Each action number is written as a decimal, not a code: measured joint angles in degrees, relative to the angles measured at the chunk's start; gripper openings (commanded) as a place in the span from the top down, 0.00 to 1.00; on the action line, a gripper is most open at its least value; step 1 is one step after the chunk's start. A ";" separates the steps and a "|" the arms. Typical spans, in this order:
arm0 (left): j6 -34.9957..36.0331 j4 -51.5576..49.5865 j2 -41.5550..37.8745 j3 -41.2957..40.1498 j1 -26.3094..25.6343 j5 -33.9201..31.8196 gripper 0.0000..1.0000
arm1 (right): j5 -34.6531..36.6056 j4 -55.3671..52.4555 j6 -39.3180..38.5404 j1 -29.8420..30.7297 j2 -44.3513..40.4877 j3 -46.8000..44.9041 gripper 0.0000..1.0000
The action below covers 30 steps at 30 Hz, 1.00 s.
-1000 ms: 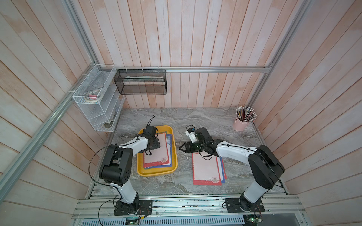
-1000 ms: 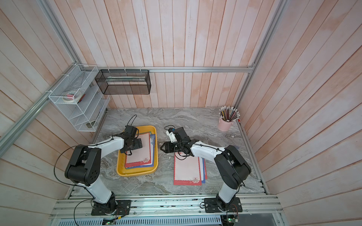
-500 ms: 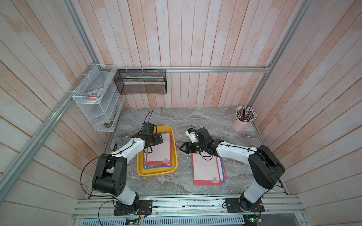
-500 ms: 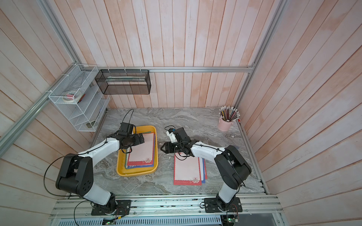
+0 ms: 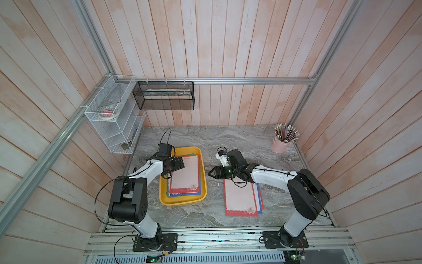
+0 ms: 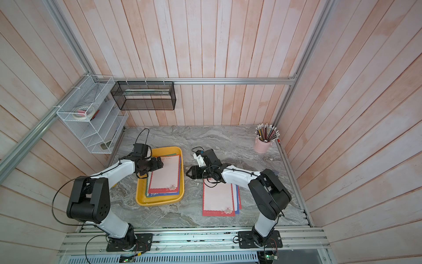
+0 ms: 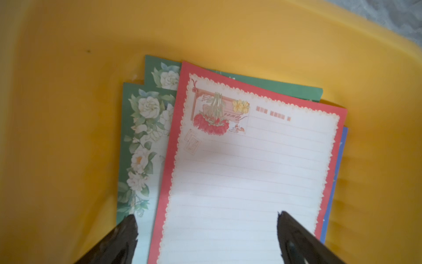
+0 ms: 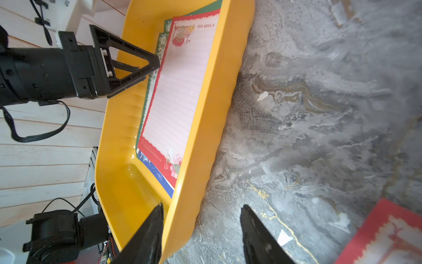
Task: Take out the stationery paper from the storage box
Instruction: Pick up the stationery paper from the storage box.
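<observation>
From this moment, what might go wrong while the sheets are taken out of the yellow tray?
1. The open left jaws stand over both the red sheet and the green sheets beneath it; closing could pinch several sheets or crease them.
2. The open right jaws are above the table just right of the tray; moving down and sideways into its wall could shove or tip it.
</observation>
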 measured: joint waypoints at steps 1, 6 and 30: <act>0.17 0.00 0.39 0.00 0.00 0.24 0.04 | -0.20 0.13 0.28 0.09 0.52 0.20 0.45; 0.31 -0.37 1.68 0.00 0.11 0.98 0.04 | -1.22 0.42 1.36 0.17 2.67 1.53 0.45; 0.72 -0.31 3.19 0.00 0.57 4.15 0.07 | -6.86 7.08 6.27 0.22 11.34 7.65 0.78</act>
